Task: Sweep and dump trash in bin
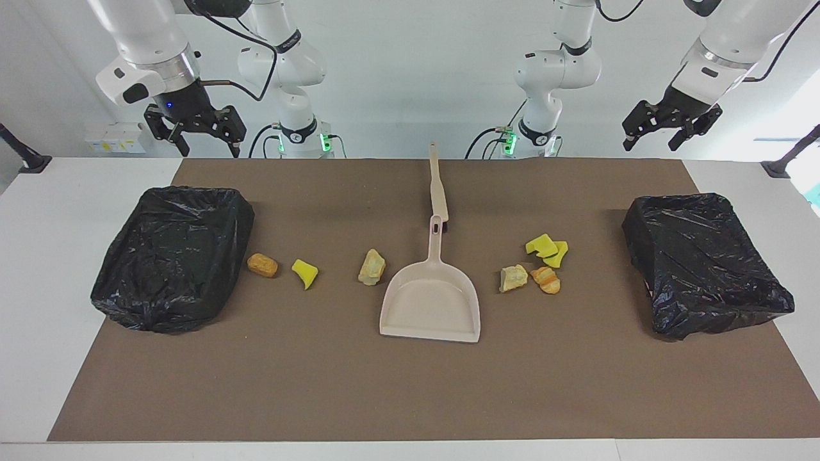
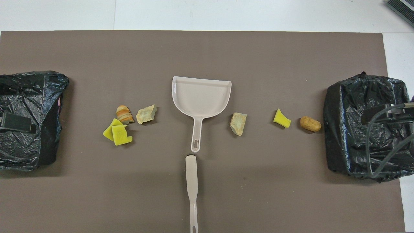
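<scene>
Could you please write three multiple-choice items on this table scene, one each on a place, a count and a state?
1. Where is the brush?
A. nearer the robots than the dustpan
B. in a bin
C. inside the dustpan

2. How many scraps of trash lie on the mat?
A. three
B. seven
C. ten

3. What is in the dustpan?
A. nothing
B. one yellow wedge
C. all the trash

Key: 1 A, the brush lies in line with the dustpan's handle, toward the robots. 2 B, three scraps on one side of the pan and four on the other. 3 A, its tray is bare.
</scene>
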You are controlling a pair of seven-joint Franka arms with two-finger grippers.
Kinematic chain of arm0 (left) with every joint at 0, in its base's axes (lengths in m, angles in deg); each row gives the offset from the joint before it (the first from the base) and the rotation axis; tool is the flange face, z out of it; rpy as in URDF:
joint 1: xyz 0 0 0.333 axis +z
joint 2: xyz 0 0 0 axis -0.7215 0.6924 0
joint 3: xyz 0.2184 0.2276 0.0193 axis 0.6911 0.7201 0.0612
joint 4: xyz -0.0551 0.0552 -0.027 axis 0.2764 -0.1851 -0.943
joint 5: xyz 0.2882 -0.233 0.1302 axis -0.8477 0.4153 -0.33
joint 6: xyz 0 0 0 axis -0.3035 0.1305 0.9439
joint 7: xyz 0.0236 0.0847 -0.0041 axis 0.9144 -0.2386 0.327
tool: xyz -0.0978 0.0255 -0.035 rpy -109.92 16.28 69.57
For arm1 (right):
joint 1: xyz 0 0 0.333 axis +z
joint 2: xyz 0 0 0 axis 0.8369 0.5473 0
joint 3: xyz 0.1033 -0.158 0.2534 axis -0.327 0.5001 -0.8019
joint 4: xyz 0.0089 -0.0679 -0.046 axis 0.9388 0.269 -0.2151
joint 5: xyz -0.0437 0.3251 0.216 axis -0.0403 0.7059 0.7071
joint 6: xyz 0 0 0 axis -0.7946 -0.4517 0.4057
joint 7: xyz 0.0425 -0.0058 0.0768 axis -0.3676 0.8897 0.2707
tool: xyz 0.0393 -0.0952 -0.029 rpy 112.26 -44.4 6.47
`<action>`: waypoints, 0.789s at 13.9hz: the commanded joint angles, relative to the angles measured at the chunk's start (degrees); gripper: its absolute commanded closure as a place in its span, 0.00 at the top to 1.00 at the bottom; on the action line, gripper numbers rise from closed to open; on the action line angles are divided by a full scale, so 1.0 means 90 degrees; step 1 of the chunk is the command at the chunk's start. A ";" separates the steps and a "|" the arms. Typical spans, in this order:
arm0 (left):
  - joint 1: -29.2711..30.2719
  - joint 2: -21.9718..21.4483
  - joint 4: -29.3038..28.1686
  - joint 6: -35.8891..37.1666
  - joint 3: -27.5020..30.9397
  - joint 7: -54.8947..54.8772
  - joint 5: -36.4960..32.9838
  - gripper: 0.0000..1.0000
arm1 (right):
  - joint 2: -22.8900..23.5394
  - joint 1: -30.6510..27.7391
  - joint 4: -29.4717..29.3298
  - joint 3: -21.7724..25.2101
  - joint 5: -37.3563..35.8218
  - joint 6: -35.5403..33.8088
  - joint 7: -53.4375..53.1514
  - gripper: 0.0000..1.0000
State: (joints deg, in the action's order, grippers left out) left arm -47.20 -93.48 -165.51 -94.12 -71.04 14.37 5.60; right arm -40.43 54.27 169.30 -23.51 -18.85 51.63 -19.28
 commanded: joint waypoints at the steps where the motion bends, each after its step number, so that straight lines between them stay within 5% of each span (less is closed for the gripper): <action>1: -0.0033 -0.0180 -0.0209 -0.0063 0.0008 0.0072 -0.0019 1.00 | -0.0093 -0.0039 0.0087 -0.0006 0.0084 -0.0031 0.0160 1.00; 11: -0.0266 -0.0415 -0.0814 -0.0258 -0.0050 0.0101 0.0010 1.00 | -0.0093 -0.0039 0.0087 -0.0006 0.0084 -0.0041 0.0160 1.00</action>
State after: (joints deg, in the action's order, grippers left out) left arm -47.73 -94.70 -169.01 -94.48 -71.93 14.37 5.62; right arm -40.43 54.27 169.30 -23.51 -18.85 51.63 -19.28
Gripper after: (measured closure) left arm 0.000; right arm 0.000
